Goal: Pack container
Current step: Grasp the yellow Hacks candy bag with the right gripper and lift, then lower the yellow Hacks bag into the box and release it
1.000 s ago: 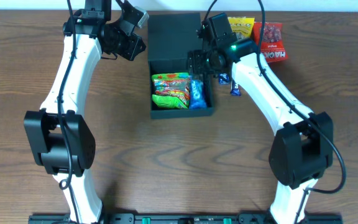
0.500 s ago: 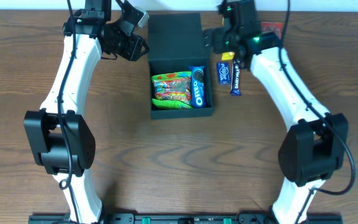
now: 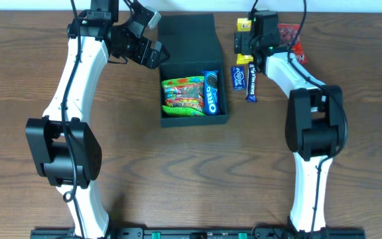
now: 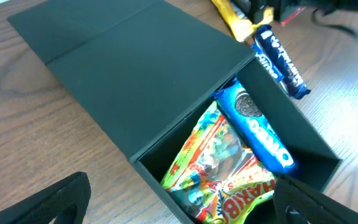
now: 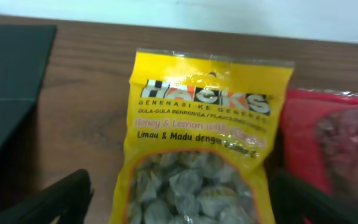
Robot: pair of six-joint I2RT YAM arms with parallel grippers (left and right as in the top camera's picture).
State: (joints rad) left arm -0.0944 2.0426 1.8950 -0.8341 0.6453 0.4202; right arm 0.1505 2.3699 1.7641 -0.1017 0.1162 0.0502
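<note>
Evidently the right gripper (image 3: 245, 41) hangs, fingers apart, over the yellow sweet packet (image 5: 204, 155) to take it, while the left gripper (image 3: 154, 54), also spread, hovers beside the open container (image 3: 188, 36) at the far middle of the table (image 3: 178, 172).

Big dark box, open, on the worktop

The dark teal-green stiff box with straight sides (image 3: 194, 120) sits flat on the brown wooden worktop (image 3: 178, 172), in the middle of the far part. Its flap lid (image 3: 187, 38), the same colour, is folded right back and lies flat behind the open part. The open part faces up, with a green and orange sweet bag (image 3: 182, 95) and a blue biscuit pack (image 3: 210, 93) side by side inside.
</note>
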